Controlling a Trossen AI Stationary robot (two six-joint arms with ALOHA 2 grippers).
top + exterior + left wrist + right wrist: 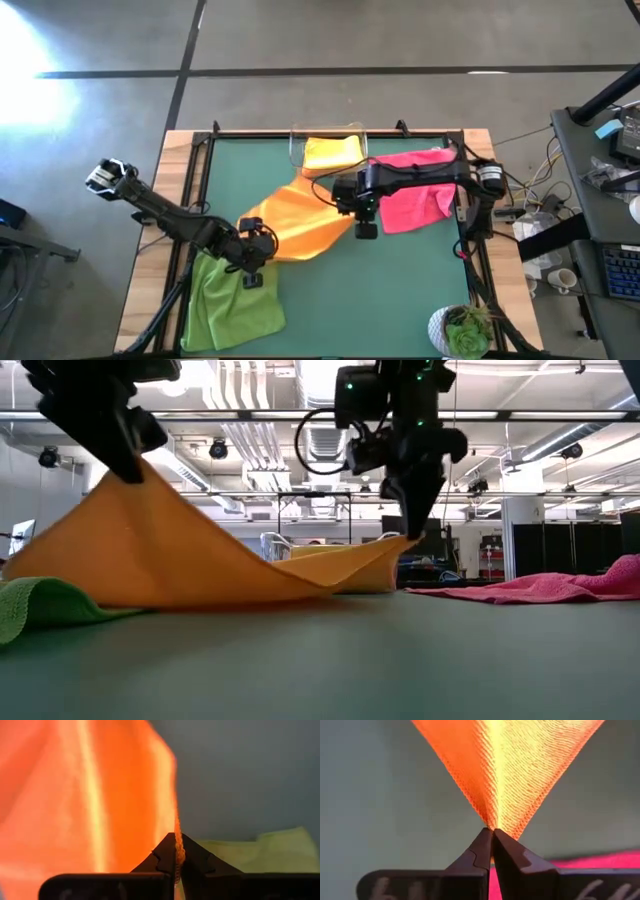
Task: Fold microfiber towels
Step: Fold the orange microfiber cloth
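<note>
**Two pincers clamped on one orange towel**

Two corners of the orange microfiber towel (pixel 295 228) were lifted off the green tabletop (pixel 400 290) while its middle sagged down to the surface. The left pincer (pixel 252 268) was closed tight on the corner toward the tabletop's left front, its fingers (pixel 162 860) pressed together with the orange hem between them. The right pincer (pixel 366 222) was likewise squeezed together on the opposite corner near the middle of the tabletop; in the right wrist view the cloth fanned out from the meeting point of its fingertips (pixel 482 845).

In the low view the towel hung like a shallow hammock, high at the left arm's grip and lower at the right arm's grip.

A lime green towel (pixel 235 305) lay rumpled at the front left, partly under the orange one's lifted corner. A hot pink towel (pixel 420 195) lay spread at the right rear, beneath the right arm. A yellow towel (pixel 330 152) sat in the clear plastic bin (pixel 296 150) at the rear edge. A potted plant (pixel 462 332) stood at the front right corner.
</note>
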